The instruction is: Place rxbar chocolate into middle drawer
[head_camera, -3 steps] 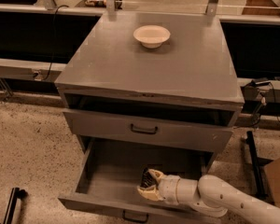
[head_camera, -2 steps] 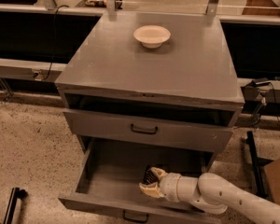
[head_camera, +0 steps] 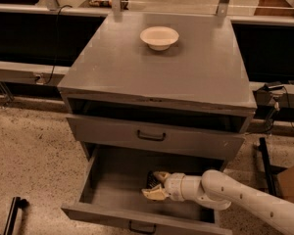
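The middle drawer [head_camera: 112, 192] is the lowest drawer of the grey cabinet and it is pulled open. My gripper [head_camera: 155, 185] reaches into it from the right, low over the drawer floor near its middle. The rxbar chocolate [head_camera: 151, 181], a small black bar, sits between the two pale fingers [head_camera: 153, 194], which are opening. I cannot tell whether the bar touches the drawer floor. My white arm [head_camera: 235, 197] crosses the drawer's right side.
A white bowl [head_camera: 159, 37] stands on the cabinet top [head_camera: 186, 72]. The drawer above [head_camera: 152, 137] is shut, with a dark handle. An open slot lies under the top. Black table frames and cables stand on both sides, on a speckled floor.
My gripper has shifted slightly left and a little deeper inside the drawer, still with the bar between its fingers. Nothing else has moved.
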Controlling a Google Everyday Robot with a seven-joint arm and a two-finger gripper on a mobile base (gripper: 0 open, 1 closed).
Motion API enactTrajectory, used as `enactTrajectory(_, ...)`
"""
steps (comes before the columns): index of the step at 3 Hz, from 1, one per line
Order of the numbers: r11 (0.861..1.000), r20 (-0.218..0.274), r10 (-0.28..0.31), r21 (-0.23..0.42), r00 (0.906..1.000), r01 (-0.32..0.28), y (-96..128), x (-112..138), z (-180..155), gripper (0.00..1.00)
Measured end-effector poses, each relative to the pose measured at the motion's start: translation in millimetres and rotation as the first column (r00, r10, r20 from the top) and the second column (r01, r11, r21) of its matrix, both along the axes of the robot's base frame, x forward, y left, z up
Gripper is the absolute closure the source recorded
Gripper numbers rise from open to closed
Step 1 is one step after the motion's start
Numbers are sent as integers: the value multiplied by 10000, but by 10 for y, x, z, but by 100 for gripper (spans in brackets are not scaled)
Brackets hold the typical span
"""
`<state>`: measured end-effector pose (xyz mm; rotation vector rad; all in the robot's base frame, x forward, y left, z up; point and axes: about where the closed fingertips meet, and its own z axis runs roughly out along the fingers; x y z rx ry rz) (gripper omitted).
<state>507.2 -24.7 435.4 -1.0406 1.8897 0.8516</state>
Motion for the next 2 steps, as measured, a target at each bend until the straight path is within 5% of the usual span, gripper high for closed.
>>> enactTrajectory(2,10000,7,36,21,10000,-36,27,-5,4,0)
